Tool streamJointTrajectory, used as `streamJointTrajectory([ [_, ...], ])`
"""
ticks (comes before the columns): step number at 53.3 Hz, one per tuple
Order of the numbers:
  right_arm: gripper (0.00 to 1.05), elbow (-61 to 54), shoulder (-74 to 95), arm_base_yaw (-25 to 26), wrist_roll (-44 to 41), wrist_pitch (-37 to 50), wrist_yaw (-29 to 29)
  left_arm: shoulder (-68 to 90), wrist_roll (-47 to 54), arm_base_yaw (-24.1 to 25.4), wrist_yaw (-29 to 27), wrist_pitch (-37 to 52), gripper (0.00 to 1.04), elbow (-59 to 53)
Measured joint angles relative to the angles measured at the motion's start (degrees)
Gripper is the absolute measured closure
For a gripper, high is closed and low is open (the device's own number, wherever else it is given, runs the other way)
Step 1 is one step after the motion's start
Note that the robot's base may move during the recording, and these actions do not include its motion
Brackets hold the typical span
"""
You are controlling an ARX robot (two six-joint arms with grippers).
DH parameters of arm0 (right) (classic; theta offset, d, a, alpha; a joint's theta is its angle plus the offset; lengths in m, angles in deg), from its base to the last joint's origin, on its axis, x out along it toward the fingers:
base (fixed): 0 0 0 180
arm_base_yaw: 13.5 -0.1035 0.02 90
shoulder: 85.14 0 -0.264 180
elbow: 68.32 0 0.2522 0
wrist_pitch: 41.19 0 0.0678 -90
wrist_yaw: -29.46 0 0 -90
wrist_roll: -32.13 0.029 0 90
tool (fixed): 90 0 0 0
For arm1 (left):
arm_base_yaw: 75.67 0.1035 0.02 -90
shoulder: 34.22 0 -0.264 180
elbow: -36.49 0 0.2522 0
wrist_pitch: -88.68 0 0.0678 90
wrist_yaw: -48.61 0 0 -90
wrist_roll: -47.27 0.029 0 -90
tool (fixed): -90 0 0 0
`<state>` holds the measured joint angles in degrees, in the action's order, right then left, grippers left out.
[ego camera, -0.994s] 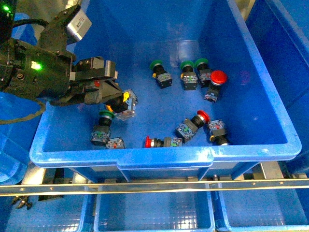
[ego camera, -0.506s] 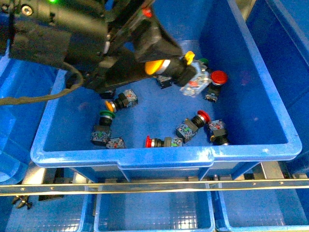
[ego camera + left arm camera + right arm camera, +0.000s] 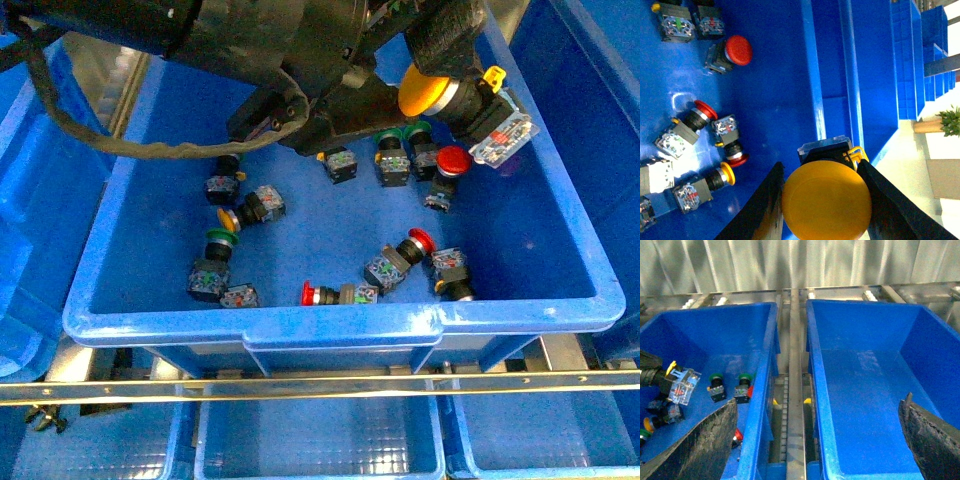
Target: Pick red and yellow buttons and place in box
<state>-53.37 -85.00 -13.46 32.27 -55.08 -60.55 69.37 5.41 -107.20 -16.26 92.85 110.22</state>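
My left gripper (image 3: pixel 440 88) is shut on a yellow button (image 3: pixel 428 92), held in the air above the right part of the crate of switches (image 3: pixel 330 325). The left wrist view shows the yellow cap (image 3: pixel 826 205) squeezed between both black fingers (image 3: pixel 767 210). On that crate's floor lie red buttons (image 3: pixel 452 160) (image 3: pixel 418 238) (image 3: pixel 310 293) and a small yellow button (image 3: pixel 228 218). The box (image 3: pixel 865 390) stands empty to the right (image 3: pixel 600 120). My right gripper (image 3: pixel 812 440) hangs open over the gap between the two crates.
Green-capped switches (image 3: pixel 388 135) (image 3: pixel 218 238) lie among the buttons. A metal rail (image 3: pixel 795 390) runs between the crates. More blue crates stand at the left (image 3: pixel 40 250) and below the front bar (image 3: pixel 320 430).
My left arm has lifted the yellow button off the floor at the crate's left side. It has carried the button up and to the right, near the right wall.
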Motion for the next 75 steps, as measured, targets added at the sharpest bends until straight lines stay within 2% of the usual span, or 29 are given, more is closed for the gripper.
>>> streamJointTrajectory([
  [11, 0.07, 0.0, 0.1, 0.0, 0.0, -0.1, -0.3, 1.4, -2.4, -2.7, -1.1, 0.9, 0.7, 1.6],
  [12, 0.07, 0.3, 0.7, -0.5, 0.0, -1.1, -1.5, 1.4, -2.4, -3.1, -1.2, 1.0, 0.7, 1.6],
  [13, 0.07, 2.0, 2.9, -1.9, -0.3, -5.9, -6.1, 1.4, -2.5, -3.4, -1.3, 1.1, 0.7, 1.6],
  [14, 0.07, 3.0, 4.9, -2.5, -1.0, -8.2, -8.3, 1.4, -2.6, -3.8, -1.4, 1.2, 0.7, 1.6],
  [18, 0.07, 4.9, 11.9, -3.4, -3.8, -8.7, -8.0, 1.4, -3.0, -4.6, -2.4, 1.2, 0.7, 1.6],
  [22, 0.07, 5.1, 17.4, -4.2, -7.8, -4.3, -4.4, 1.4, -3.3, -5.5, -2.7, 1.2, 0.7, 1.5],
  [26, 0.07, 5.2, 23.8, -5.6, -15.6, 3.2, 0.3, 1.4, -3.4, -6.0, -3.3, 1.2, 0.7, 1.2],
  [35, 0.07, 5.4, 37.4, -8.9, -27.8, 14.6, 5.1, 1.3, -3.9, -6.4, -4.3, 2.0, 0.7, 0.0],
  [52, 0.07, 5.5, 50.2, -15.4, -34.0, 24.7, 4.0, 1.3, -5.0, -6.4, -4.6, 3.2, 0.7, -0.5],
  [69, 0.07, 8.2, 67.6, -12.9, -36.9, 42.8, 2.3, 1.9, -6.7, -7.7, -5.7, 3.2, 0.7, -0.2],
  [75, 0.07, 10.0, 71.6, -12.7, -37.0, 45.0, 1.9, 2.2, -7.2, -8.2, -5.9, 3.2, 0.7, 0.4],
])
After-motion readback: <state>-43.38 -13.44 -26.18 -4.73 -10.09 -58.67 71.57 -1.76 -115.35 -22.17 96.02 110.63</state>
